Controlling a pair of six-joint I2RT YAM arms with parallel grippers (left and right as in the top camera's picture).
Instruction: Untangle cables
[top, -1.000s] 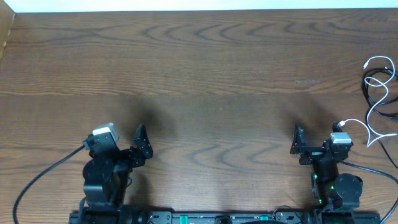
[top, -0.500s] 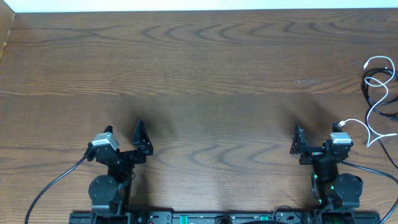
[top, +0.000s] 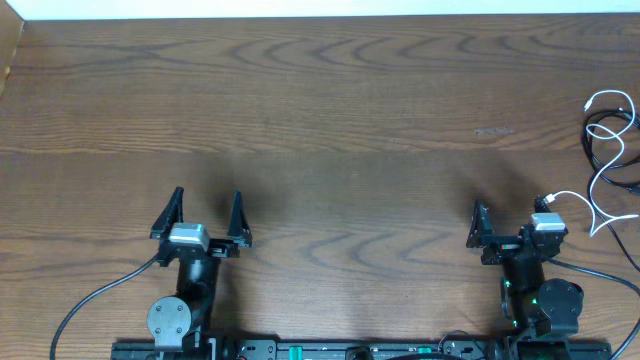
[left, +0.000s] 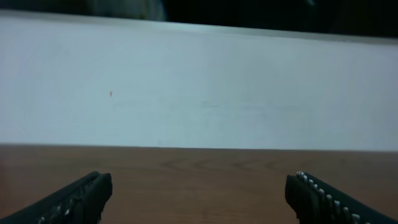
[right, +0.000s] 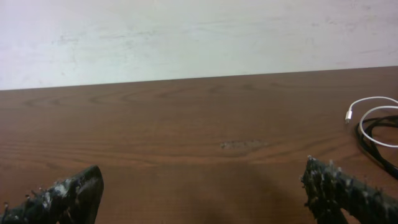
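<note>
A brown wood-grain surface (top: 330, 110) fills the view. The left gripper (top: 206, 203) and right gripper (right: 202, 177) sit near its front edge, jaws spread wide, empty. A thin white cable (right: 372, 100) and a thin black cable (right: 362, 134) lie overlapping at the right edge.

We see the left gripper (top: 207, 195) swing round: a second ago it is rolled to one side, now it faces straight up the tabletop (top: 320, 120), both fingers (top: 168, 215) spread evenly in the overhead view.

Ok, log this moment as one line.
left gripper: open, empty | right gripper: open, empty | cables: black and white, overlapping at right edge of table, untouched | untangling: not started
</note>
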